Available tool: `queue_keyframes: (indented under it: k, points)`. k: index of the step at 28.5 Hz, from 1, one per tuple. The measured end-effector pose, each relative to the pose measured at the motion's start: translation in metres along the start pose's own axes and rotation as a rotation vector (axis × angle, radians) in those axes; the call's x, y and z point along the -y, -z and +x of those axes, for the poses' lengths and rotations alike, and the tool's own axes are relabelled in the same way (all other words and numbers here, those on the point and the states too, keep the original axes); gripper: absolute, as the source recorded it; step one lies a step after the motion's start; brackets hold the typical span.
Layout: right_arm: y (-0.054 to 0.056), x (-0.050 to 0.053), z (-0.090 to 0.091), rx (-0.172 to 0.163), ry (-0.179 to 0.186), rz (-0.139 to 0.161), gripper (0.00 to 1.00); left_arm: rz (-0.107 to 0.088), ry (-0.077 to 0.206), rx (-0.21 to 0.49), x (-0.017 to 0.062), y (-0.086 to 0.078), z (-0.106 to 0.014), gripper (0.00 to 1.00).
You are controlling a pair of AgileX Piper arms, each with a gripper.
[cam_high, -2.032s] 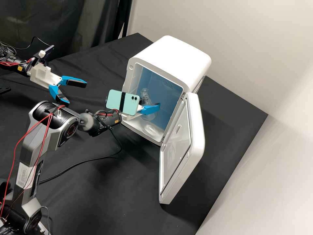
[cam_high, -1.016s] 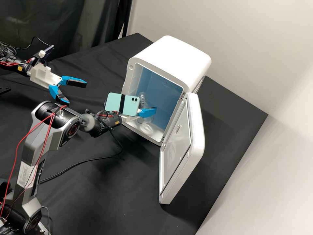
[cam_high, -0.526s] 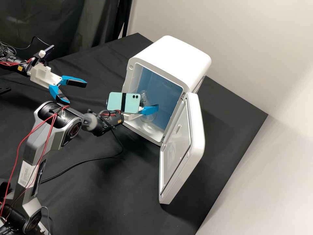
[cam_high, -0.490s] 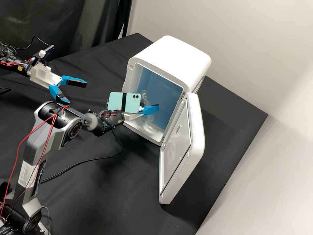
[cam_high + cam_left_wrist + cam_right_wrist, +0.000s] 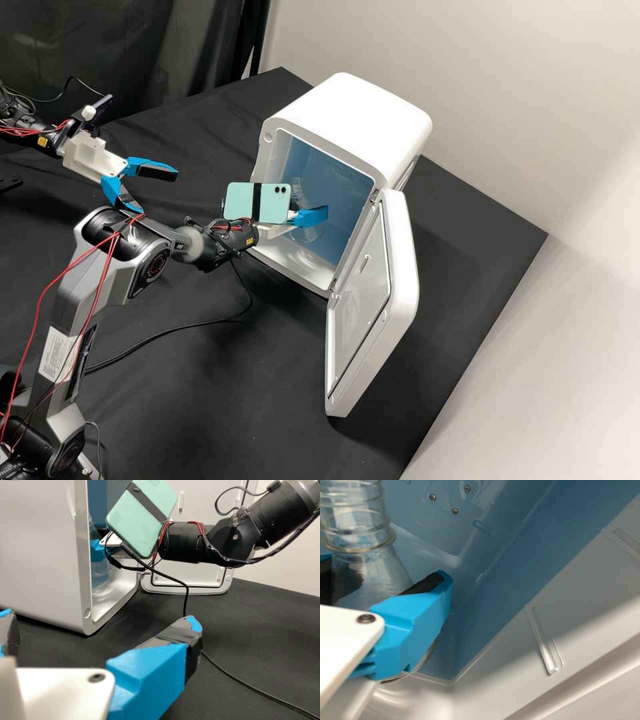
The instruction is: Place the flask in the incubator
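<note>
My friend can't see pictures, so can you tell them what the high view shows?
The right end effector holds a clear flask inside an open white incubator with a blue inside, its door swung wide. The left end effector hangs open over the black bench.

Place: a robotics laboratory.
Bench: a black-draped bench (image 5: 220, 387) set against a plain white wall (image 5: 520, 87).
Lab gear: a small white incubator (image 5: 360, 120) with its door (image 5: 393, 293) open, and a glass flask (image 5: 355, 540) inside.
Rig: grey robot arms (image 5: 107, 267) with exposed red wires (image 5: 162, 537), and a phone (image 5: 257, 202) strapped to one wrist.
Backdrop: a black curtain (image 5: 100, 53).
</note>
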Motion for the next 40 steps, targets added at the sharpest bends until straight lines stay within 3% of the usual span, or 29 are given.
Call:
queue_keyframes:
  k: [10, 15, 22, 31, 40]
  points:
    - [-0.003, 0.006, 0.01, 0.007, 0.006, -0.017, 0.0, 0.001, 0.0, 0.0, 0.0, 0.0, 0.0, 1.0]
    - [-0.005, 0.003, 0.014, 0.022, -0.007, -0.002, 0.0, -0.002, -0.002, -0.003, -0.0002, 0.0, 0.0, 1.0]
    - [-0.007, 0.003, 0.018, 0.029, -0.008, -0.016, 0.0, -0.003, -0.001, -0.005, 0.0001, 0.001, 0.0, 1.0]
    - [-0.009, 0.008, 0.02, 0.049, 0.029, -0.023, 0.0, -0.007, -0.003, -0.008, -0.0001, 0.001, 0.0, 1.0]
    - [-0.008, 0.006, 0.025, 0.056, 0.023, -0.004, 0.0, -0.013, -0.008, -0.015, -0.0005, 0.002, 0.0, 1.0]
